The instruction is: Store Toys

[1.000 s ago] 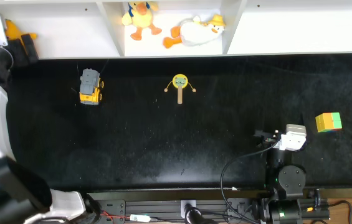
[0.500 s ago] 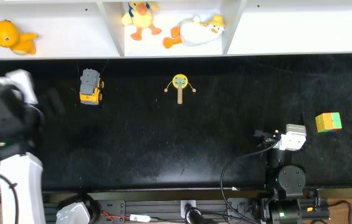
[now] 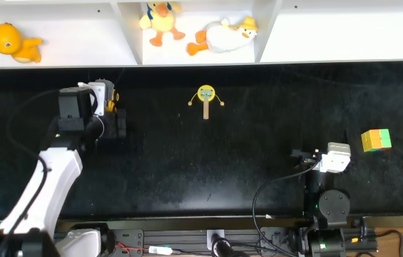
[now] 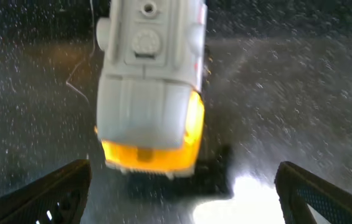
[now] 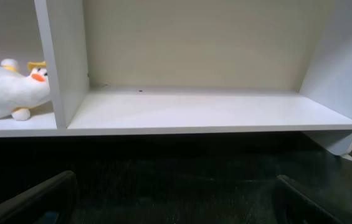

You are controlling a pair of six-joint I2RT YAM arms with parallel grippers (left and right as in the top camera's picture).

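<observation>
A grey and yellow toy truck stands on the black mat just ahead of my left gripper. The gripper is open, with one finger on each side and neither touching the truck. From above, the left gripper hangs over the truck and covers most of it. A green and yellow rattle drum with a wooden handle lies at the mat's middle. At the right lies a coloured cube. My right gripper is open and holds nothing, raised well above the mat on the right, about halfway back.
The white shelf runs along the back. A yellow duck sits in its left compartment, a yellow plush duck and a white plush duck in the middle one. The right compartment holds nothing.
The left arm left the yellow duck in the left shelf compartment, pulled back, then swung right and now hangs over the toy truck. The right arm has not moved.
</observation>
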